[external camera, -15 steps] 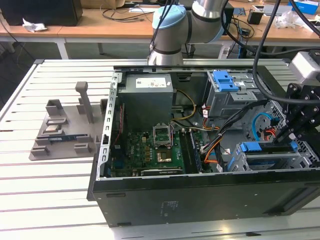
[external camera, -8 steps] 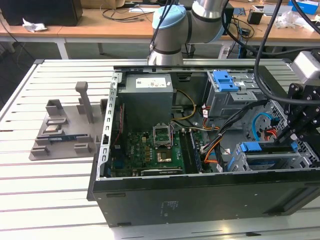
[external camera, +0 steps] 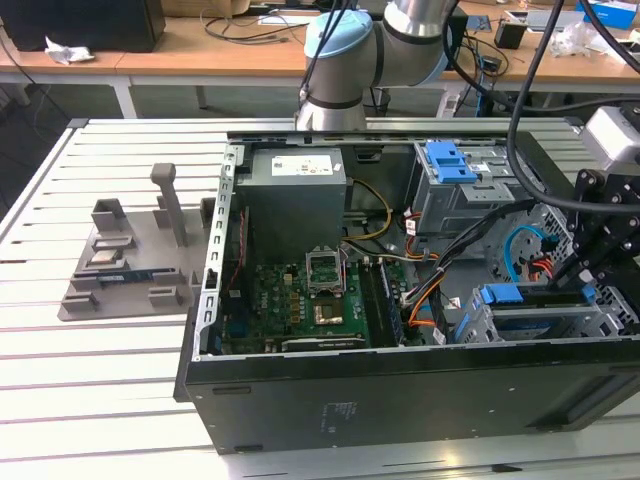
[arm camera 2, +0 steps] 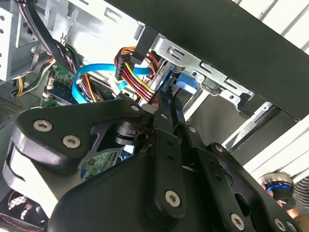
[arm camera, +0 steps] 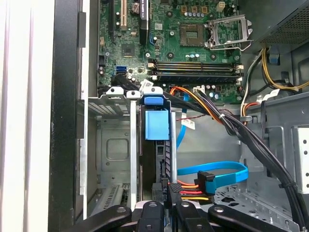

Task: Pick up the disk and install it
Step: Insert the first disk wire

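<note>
Inside open black computer case (external camera: pixel 400 400) on slatted metal counter (external camera: pixel 100 400), at exterior view's right: gripper (external camera: pixel 590 265) down at silver drive cage (external camera: pixel 480 325). Disk (arm camera: pixel 161 159) seated on edge in cage slot, blue carrier tab (arm camera: pixel 157 124) on its end; visible in first wrist view. Gripper fingers (arm camera 2: pixel 166 121) pressed narrow, pinching disk edge beside red-yellow power cable (arm camera 2: pixel 137 77). Green motherboard (arm camera: pixel 193 43), blue flat data cable (arm camera: pixel 212 170). Grey moulded holder (external camera: pixel 130 265) on counter outside case. No print legible.

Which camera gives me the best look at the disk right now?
The first wrist view: the disk stands edge-on in the drive cage, blue rail facing the camera. The exterior view shows its blue edge beside the gripper. The second wrist view shows a blue sliver.
</note>
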`<state>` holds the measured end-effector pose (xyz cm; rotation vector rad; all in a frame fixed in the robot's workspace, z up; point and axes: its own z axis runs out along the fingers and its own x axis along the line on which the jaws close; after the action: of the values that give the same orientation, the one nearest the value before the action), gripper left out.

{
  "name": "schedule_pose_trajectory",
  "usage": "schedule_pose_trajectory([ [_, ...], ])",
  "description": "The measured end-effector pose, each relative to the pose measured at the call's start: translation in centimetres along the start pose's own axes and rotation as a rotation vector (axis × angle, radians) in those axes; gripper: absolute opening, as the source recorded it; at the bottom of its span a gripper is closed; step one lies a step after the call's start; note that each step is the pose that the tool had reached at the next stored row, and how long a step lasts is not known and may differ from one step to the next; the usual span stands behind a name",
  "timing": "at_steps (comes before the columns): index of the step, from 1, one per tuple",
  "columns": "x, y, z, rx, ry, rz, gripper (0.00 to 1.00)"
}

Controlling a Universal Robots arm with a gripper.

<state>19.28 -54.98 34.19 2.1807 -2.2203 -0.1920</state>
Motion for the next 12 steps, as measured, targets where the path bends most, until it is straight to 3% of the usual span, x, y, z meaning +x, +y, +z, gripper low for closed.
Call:
schedule_pose_trajectory([
  [12, -0.03, -0.51, 0.49, -0.0047, -0.0006, 0.0, 0.18],
])
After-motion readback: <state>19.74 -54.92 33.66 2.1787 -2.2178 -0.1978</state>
